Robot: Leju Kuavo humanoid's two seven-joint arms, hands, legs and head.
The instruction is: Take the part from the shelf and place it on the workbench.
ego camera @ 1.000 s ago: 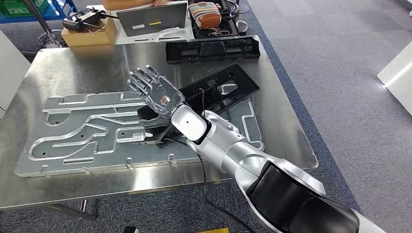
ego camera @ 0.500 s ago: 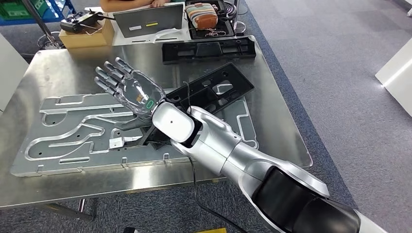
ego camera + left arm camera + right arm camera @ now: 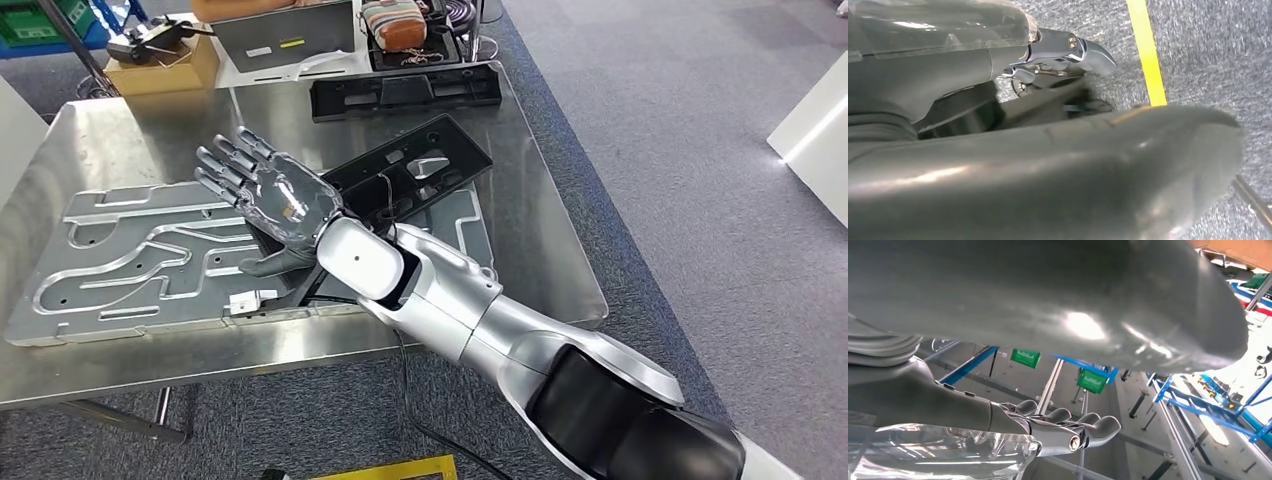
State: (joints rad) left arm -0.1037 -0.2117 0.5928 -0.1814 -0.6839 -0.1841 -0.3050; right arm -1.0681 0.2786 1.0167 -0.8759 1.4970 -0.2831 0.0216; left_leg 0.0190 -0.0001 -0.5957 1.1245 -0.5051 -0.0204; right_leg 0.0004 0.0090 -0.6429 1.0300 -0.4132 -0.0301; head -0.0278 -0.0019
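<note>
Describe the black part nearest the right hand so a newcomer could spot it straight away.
On the steel workbench, find the big grooved aluminium plate. The angled black tray lies slantwise partly over that plate's right end, just beyond the open right hand. Unlike the straight black tray behind it, it sits diagonally.

1. Your right hand (image 3: 268, 195) rose and shifted a little; it's now spread flat, palm up, over the grooved metal plate (image 3: 130, 260).
2. The camera moved: the whole worktop (image 3: 545, 250) slid up-left in your head view.
</note>
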